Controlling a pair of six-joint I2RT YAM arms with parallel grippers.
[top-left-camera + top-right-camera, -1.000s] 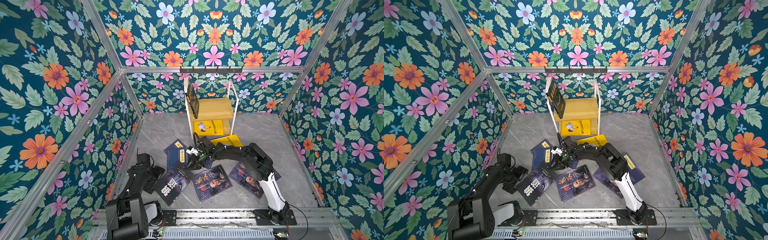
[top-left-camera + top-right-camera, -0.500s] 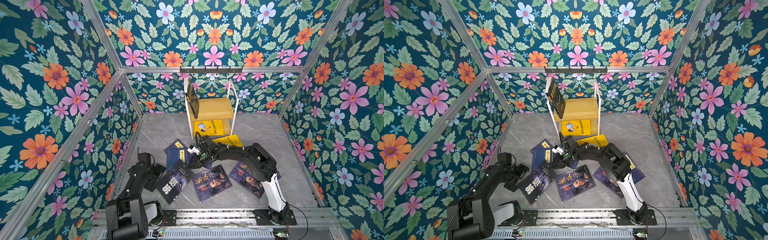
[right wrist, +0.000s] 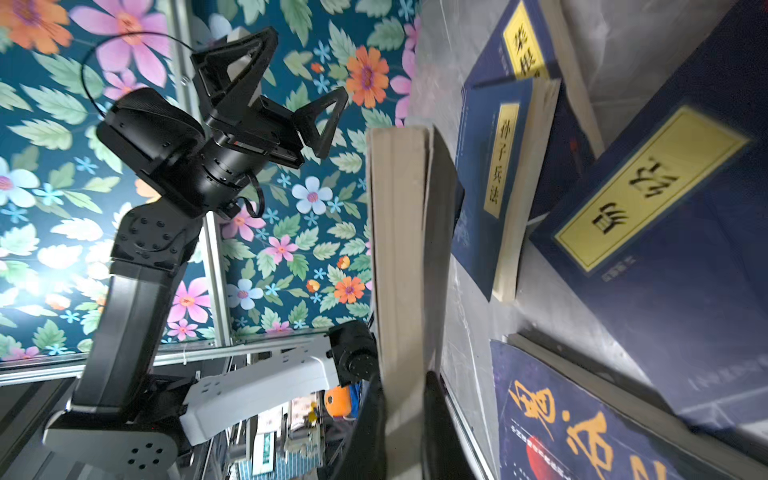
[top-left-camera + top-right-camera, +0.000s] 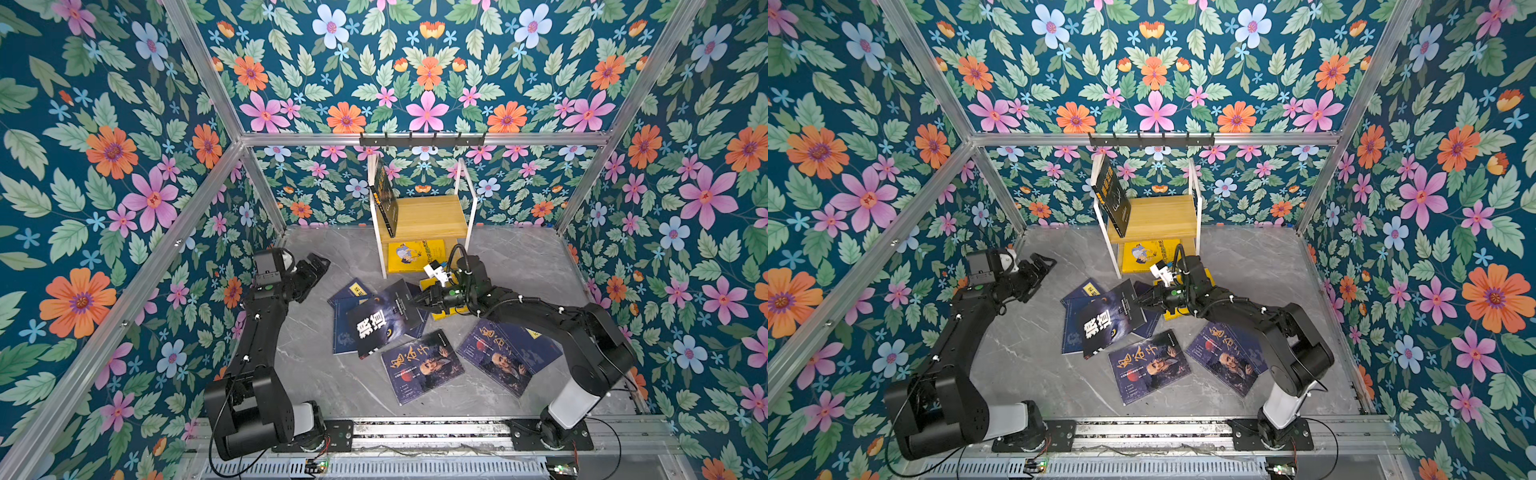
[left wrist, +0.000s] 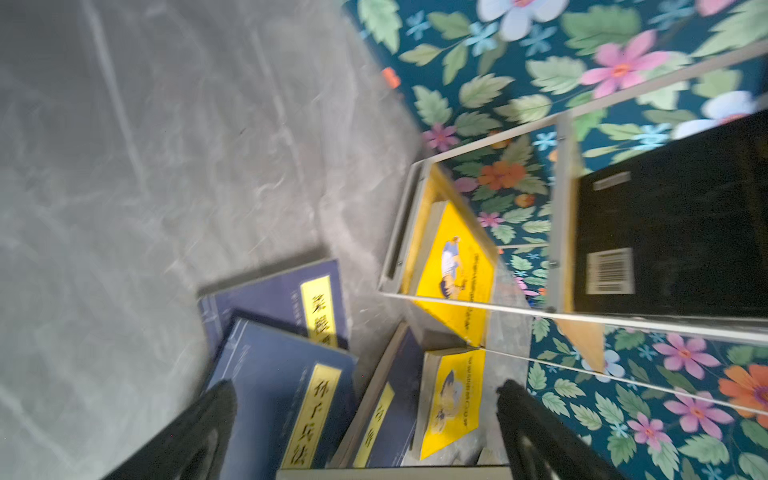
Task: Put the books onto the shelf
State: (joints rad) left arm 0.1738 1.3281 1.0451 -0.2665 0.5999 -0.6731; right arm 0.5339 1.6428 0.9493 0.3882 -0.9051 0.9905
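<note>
Black book (image 4: pixel 384 322) in r. pincer (image 4: pixel 419 300), one edge up off the pile.
Book tilts over navy books (image 4: pixel 344 332) mid-table (image 4: pixel 316 386). R. pincer narrow, clamped on the book's edge nearest the shelf (image 4: pixel 432 216); long side runs away from shelf, twd front-left. Shelf sits just behind r. arm, so r. arm is nearer. L. pincer (image 4: pixel 312 270) wide, empty, off to the side. Only r. wrist view shows the page edge squeezed betw. fingers (image 3: pixel 368 432); top views show just the cover.

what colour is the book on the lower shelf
Yellow book, clearest in a top view.
</note>
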